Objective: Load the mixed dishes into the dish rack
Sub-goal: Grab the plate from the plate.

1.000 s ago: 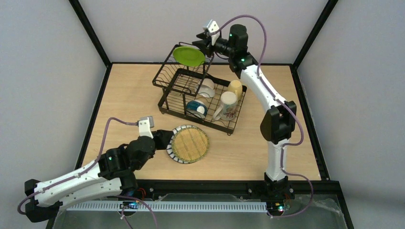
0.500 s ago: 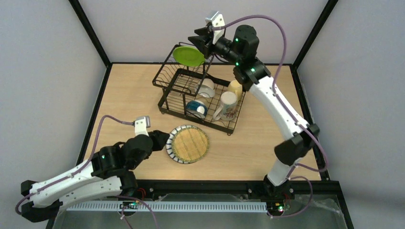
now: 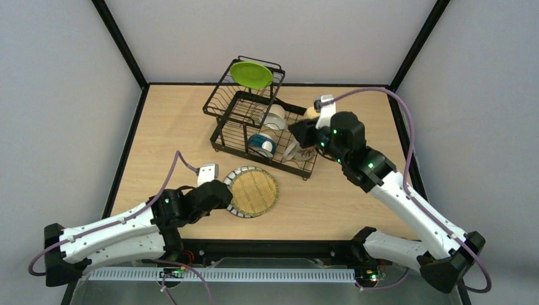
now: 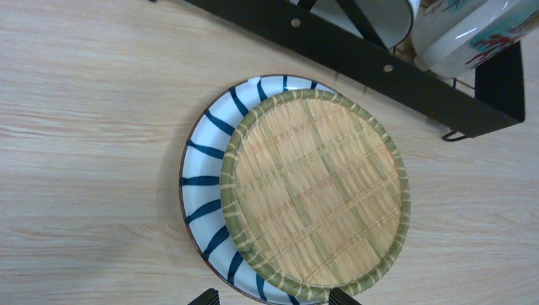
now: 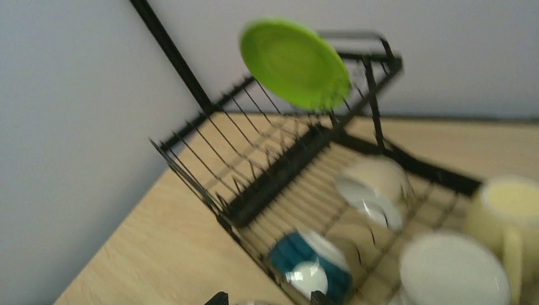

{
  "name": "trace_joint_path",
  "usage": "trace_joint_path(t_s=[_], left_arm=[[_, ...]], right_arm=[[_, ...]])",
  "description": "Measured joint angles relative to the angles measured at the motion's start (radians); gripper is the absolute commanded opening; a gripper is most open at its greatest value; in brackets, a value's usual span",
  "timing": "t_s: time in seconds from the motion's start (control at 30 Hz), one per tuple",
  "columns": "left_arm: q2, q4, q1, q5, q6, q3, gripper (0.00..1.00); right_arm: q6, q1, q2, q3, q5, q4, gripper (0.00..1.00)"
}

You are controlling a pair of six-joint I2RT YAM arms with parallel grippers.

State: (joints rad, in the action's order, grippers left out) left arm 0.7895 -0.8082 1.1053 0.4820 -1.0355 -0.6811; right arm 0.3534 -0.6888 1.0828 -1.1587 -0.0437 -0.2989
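Right gripper has withdrawn from the green plate, which is propped on the raised tier of the dish rack. I see its jaws apart and empty. Left gripper spreads wide at the striped plate.

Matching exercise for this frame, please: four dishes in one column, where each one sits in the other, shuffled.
1 green plate
2 blue-outside bowl
3 woven tray
4 yellow mug

A on the striped plate on the table
B dish rack, raised tier
C lower tray, far right corner
D lower tray, near edge

Pairs: 1-B, 2-D, 3-A, 4-C
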Motion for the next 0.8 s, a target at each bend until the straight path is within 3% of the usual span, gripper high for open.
trace_joint_path(t_s=[0.2, 0.47, 0.8], left_arm=[[0.037, 0.006, 0.000, -0.031, -0.032, 0.023, 0.99], [0.098, 0.043, 0.000, -0.057, -0.073, 0.082, 0.99], [0.105, 0.182, -0.047, -0.062, -0.125, 0.203, 0.99]], right_arm=[[0.185, 0.000, -0.086, 0.162, -0.043, -0.116, 0.72], [0.353, 0.000, -0.060, 0.344, -0.031, -0.157, 0.73], [0.388, 0.000, -0.074, 0.412, -0.010, -0.135, 0.73]])
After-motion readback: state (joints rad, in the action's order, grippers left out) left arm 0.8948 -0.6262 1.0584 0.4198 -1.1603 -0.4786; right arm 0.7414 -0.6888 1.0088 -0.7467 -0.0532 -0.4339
